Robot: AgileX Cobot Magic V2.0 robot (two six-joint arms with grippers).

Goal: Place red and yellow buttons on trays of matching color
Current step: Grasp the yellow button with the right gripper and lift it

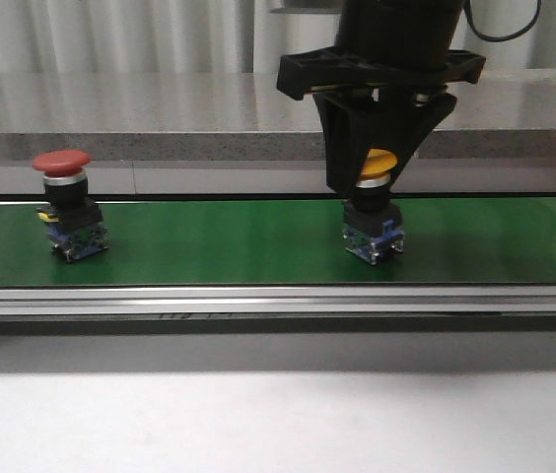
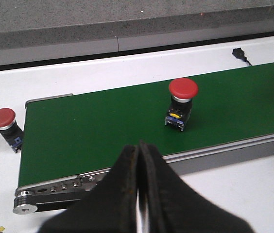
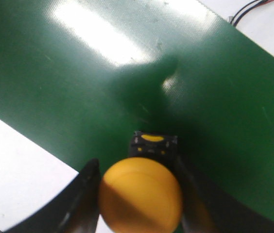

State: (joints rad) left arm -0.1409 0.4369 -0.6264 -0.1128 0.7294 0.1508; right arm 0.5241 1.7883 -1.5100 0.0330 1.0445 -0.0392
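Two domed buttons on matte green belt [image 1: 219,241], right pincer [image 1: 362,182] straddling glossy yellow button [image 1: 378,163] clenched, left pincer [image 2: 139,194] clenched, red button [image 1: 61,163] apart.

**Two buttons on the belt**

On the conveyor belt [image 1: 239,241], one button [image 1: 69,202] stands at nine o'clock and another button [image 1: 375,202] at three o'clock, well apart. The right claw [image 1: 372,182] straddles the latter's cap from twelve o'clock.

yellow button [image 3: 141,193] blurred, fingers [image 3: 81,204] cropped
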